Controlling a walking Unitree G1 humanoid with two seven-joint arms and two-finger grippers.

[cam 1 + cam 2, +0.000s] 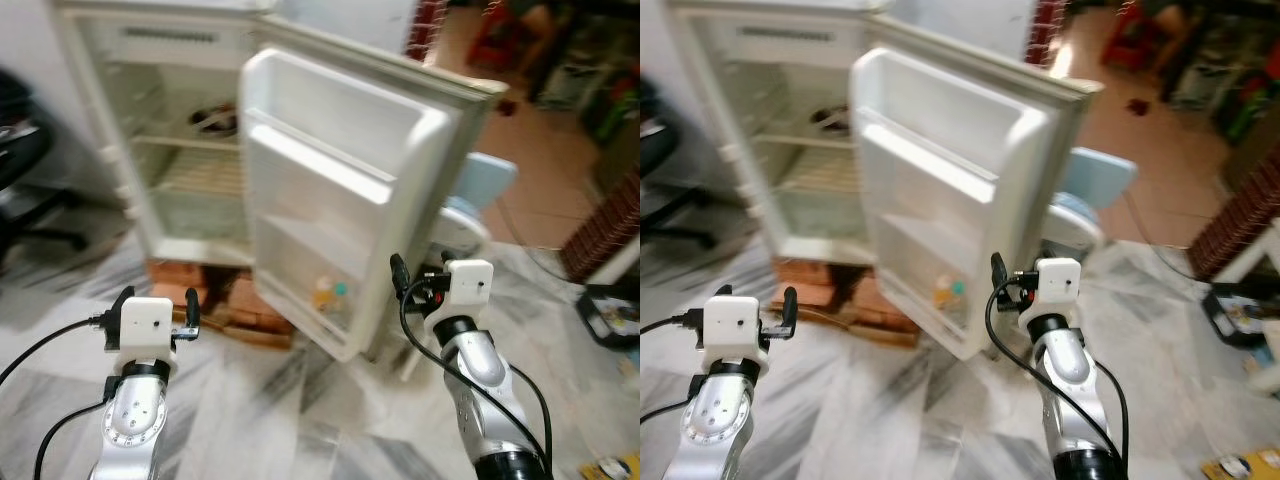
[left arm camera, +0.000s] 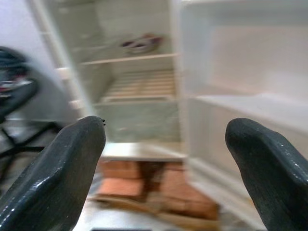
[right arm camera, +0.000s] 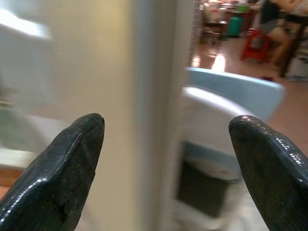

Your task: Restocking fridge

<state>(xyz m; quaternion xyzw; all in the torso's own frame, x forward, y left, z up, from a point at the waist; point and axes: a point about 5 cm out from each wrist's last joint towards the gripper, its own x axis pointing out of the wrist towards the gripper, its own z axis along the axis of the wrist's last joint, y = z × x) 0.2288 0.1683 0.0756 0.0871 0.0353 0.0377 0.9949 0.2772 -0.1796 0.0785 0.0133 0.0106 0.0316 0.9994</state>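
Nearest, both arms are raised over a grey-veined marble floor [image 1: 300,420]. The left hand [image 1: 190,312] is held low in front of the fridge's raised base, its fingers [image 2: 53,178] spread wide with nothing between them. The right hand [image 1: 400,275] is up beside the outer edge of the fridge door [image 1: 340,190], its fingers [image 3: 57,168] also spread wide and holding nothing; in the right wrist view the door's edge stands between the two fingertips, though whether it is touched cannot be told.

Just beyond the hands, the white fridge [image 1: 95,130] stands on a low stack of red bricks [image 1: 240,305] and its door is swung wide open toward the robot. In the door's lowest shelf sit two small bottles [image 1: 330,295], one with a yellowish top and one with a green top; the pictures are too blurred to tell more. The door's upper shelves [image 1: 330,160] look bare.

Inside the cabinet, a dark bowl-like dish [image 1: 213,121] lies on an upper shelf, above a slatted wire shelf [image 2: 139,86].

Behind the door a pale blue and white plastic chair [image 1: 480,195] stands on the floor. To the left, a black office chair [image 1: 25,170] sits beside the fridge. Farther off lies a tan tiled room where a seated person [image 3: 276,19] is by a red stool [image 3: 255,41].
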